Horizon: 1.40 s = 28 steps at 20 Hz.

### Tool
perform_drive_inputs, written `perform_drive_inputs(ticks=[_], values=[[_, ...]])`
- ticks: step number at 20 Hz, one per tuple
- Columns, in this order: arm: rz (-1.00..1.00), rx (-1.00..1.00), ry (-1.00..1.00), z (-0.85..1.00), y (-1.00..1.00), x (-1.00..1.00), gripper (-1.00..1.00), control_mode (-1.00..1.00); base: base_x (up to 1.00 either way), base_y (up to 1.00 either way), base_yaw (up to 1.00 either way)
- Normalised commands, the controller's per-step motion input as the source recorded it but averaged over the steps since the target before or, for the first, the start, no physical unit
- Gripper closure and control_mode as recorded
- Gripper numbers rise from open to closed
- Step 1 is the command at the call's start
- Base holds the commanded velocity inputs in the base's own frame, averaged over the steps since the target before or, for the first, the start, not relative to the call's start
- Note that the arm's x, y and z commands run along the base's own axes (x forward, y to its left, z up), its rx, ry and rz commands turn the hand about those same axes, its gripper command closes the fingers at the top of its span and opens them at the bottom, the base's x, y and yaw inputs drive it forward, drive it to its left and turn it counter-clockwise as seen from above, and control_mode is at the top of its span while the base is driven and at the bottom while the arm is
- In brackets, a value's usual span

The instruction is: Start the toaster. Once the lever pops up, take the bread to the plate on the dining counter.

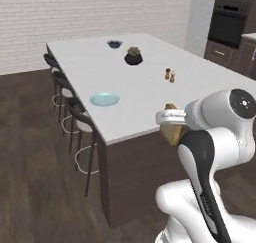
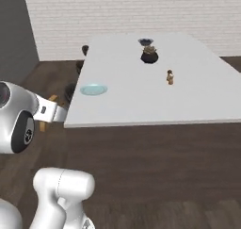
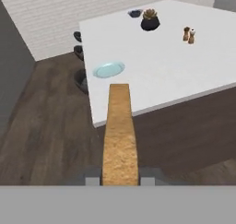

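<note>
In the left base view, the dining counter [image 1: 150, 107] stretches away from the robot, with the plate [image 1: 105, 99] lying close to its stool-side edge, not far from the near corner. The bread [image 1: 173, 129] hangs edge-on at the end of the white arm, in front of the near edge of the counter and not yet over the top.

In the right base view, the plate [image 2: 93, 89] sits by the left edge of the dining counter [image 2: 155, 96], and a sliver of the bread [image 2: 45, 124] shows beyond the wrist, off the counter's near left corner.

In the hand view, the gripper [image 3: 120, 176] is clamped on the bread [image 3: 120, 135], which juts forward toward the plate [image 3: 109, 70].

The toasting step looks done; the carry is in hand. Next the slice must travel over the near edge, reach above the plate, and be lowered before release.
</note>
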Motion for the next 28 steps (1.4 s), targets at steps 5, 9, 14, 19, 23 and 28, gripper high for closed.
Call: perform_drive_inputs(ticks=[5,9,14,19,23,28], values=[[0.00,0.00,0.00,0.00,0.00,0.00,1.00,1.00,0.09,1.00,-0.15],[0.00,0.00,0.00,0.00,0.00,0.00,1.00,1.00,0.32,1.00,-0.18],[0.00,0.00,0.00,0.00,0.00,0.00,1.00,1.00,0.99,1.00,-0.37],[0.00,0.00,0.00,0.00,0.00,0.00,1.00,1.00,0.73,0.83,-0.69],[0.00,0.00,0.00,0.00,0.00,0.00,1.00,1.00,0.18,0.90,-0.70],[0.00,0.00,0.00,0.00,0.00,0.00,1.00,1.00,0.51,0.75,-0.75]])
